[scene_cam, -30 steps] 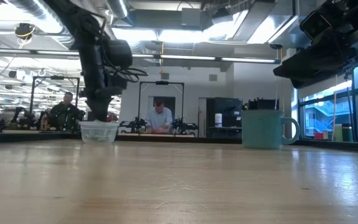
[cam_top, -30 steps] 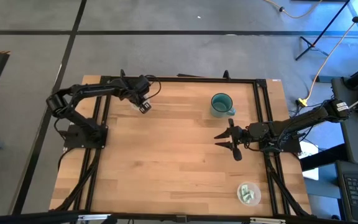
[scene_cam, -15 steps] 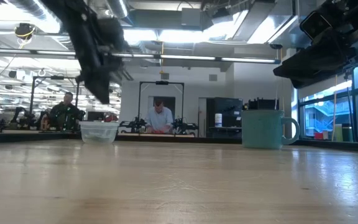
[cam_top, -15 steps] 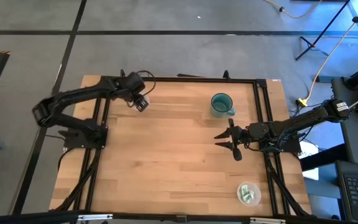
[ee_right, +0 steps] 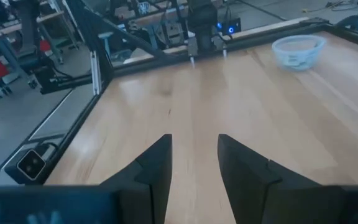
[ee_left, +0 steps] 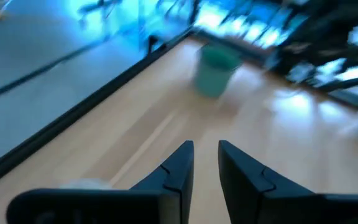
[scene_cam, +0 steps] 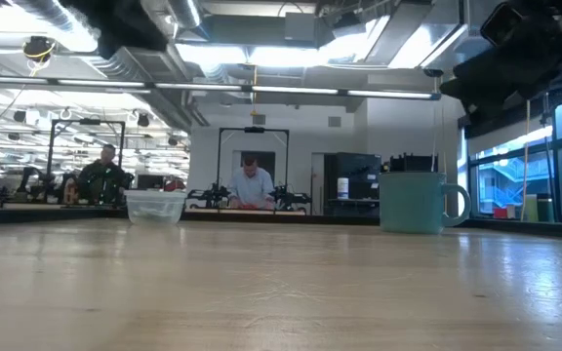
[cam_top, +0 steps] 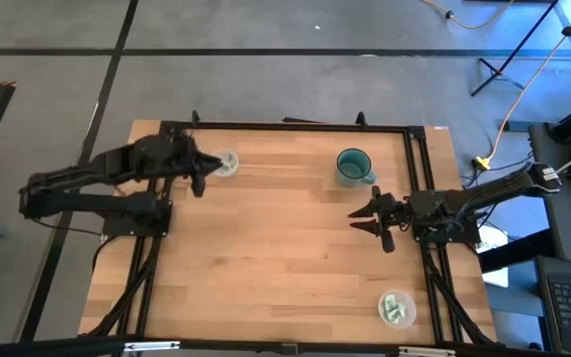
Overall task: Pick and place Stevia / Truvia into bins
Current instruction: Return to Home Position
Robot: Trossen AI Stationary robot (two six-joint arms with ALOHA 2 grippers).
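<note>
The left claw [ee_left: 205, 146], fingers a narrow gap apart and empty, hangs well above the height of one clear cup [cam_top: 234, 157], so on the way home a sideways sweep would not tip it. The right claw [ee_right: 194, 140], fingers spread and empty, waits near the green mug [cam_top: 353, 167] — well apart from the second cup [cam_top: 384, 301], where sachets [cam_top: 398, 312] lie.

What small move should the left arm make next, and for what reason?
Probably draw the left gripper back toward its base, away from the small clear plastic cup well below it. Its fingers are apart and empty; white-and-green paper sachets lie in the other clear cup, and none shows loose on the wooden table. The right gripper waits, open, over the table.
</note>
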